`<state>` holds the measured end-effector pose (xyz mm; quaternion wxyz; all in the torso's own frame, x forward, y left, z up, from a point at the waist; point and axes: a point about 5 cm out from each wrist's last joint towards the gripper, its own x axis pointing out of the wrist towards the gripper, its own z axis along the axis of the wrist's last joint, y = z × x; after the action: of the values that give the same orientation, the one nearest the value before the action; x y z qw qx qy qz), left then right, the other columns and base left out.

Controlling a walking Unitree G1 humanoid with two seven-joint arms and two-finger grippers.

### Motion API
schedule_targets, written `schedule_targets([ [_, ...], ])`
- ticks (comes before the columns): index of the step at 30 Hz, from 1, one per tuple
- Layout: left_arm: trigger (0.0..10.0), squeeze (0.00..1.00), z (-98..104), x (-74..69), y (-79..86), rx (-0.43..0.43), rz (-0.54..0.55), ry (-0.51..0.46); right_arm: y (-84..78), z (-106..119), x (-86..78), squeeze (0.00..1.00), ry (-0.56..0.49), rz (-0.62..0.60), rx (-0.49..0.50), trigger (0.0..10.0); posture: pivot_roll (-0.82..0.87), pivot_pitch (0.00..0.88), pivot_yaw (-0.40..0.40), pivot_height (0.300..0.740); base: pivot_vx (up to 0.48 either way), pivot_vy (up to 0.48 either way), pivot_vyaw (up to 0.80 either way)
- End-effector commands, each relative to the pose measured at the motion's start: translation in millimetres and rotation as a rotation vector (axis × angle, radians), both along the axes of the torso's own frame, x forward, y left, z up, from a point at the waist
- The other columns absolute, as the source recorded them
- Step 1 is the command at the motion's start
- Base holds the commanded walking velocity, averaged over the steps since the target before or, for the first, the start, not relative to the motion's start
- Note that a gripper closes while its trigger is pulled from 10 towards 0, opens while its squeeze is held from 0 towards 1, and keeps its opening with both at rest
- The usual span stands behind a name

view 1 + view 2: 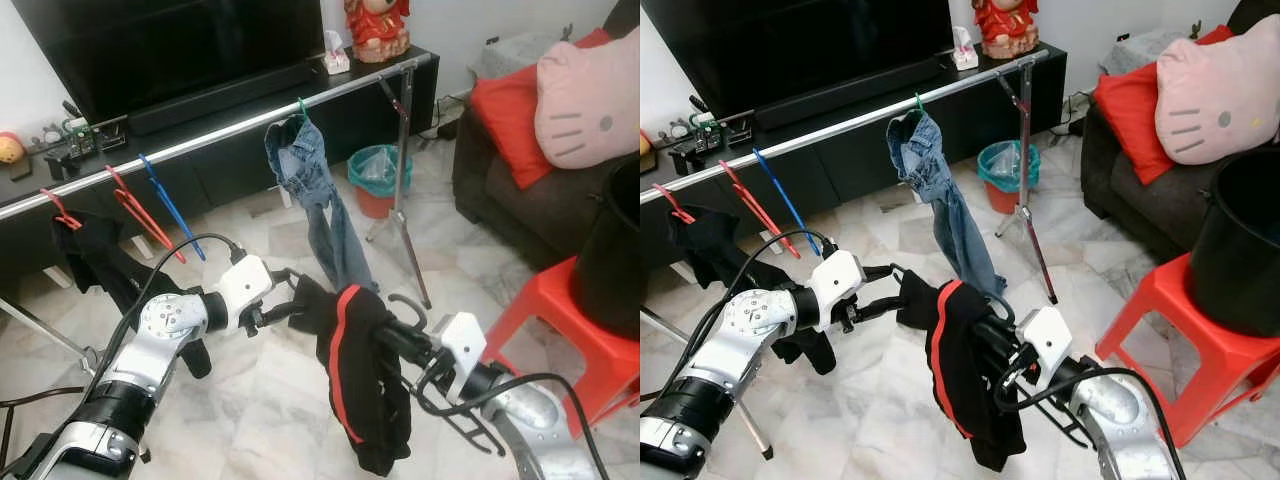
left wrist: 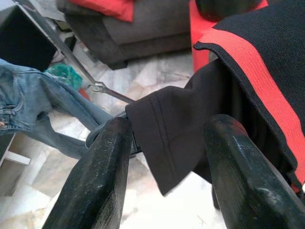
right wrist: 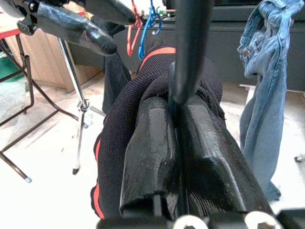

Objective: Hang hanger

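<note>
Two hands meet in front of the robot over a black garment with a red stripe (image 1: 355, 385). The right hand (image 3: 177, 119) is clenched on the black hanger (image 3: 188, 47), whose stem rises from between its two pressed-together fingers; the garment drapes over that hanger and over the fingers themselves, hanging down toward the marble floor (image 1: 260, 400). The left hand (image 1: 282, 300) reaches in from the robot's left with its fingers (image 2: 102, 176) spread apart, one on each side of the garment's dark hem; from the wrist view it looks as if they straddle the cloth without pinching it, though contact on the far side is hard to judge.

Beyond the hands a silver clothes rail (image 1: 220, 125) runs across the room on a thin tripod stand (image 1: 403, 190). A pair of blue jeans (image 1: 315, 195) hangs from a green hook near the rail's middle. Toward the rail's left end hang a blue hanger (image 1: 170, 205), a red hanger (image 1: 135, 212), and another red hanger (image 1: 62, 212) carrying a black garment (image 1: 95, 260). The held hanger is well below the rail and apart from it.

Behind the rail stands a black TV cabinet (image 1: 230, 160). A teal bin (image 1: 378, 172) sits on the floor by the tripod, and a red plastic stool (image 1: 565, 330) is at the robot's right.
</note>
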<state>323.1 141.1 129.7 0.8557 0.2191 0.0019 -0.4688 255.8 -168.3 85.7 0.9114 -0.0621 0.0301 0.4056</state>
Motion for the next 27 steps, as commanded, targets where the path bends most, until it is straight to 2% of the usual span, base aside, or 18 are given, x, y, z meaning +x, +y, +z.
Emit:
schedule_targets([
  [1,10.0,0.0,-6,-1.0,8.0,-0.027,0.043,0.035,-0.5,7,3.6,0.0,-0.018,0.012,0.024,10.0,0.06,0.0,0.11,0.74,0.0,0.0,0.0],
  [10,10.0,0.0,-9,-3.3,4.5,-0.087,0.057,0.055,-10.7,19,8.8,0.0,-0.014,0.084,0.007,10.0,0.04,0.0,0.038,0.74,0.0,0.0,0.0],
  [20,10.0,0.0,-11,-4.6,-2.5,-0.127,0.071,0.054,-13.5,30,17.8,0.0,-0.006,0.147,-0.001,10.0,0.05,0.0,-0.017,0.74,0.0,0.0,0.0],
  [27,10.0,0.0,7,3.7,2.5,-0.122,0.098,-0.026,-9.2,29,21.3,0.0,-0.005,0.158,0.003,10.0,0.06,0.0,0.002,0.74,0.0,0.0,0.0],
])
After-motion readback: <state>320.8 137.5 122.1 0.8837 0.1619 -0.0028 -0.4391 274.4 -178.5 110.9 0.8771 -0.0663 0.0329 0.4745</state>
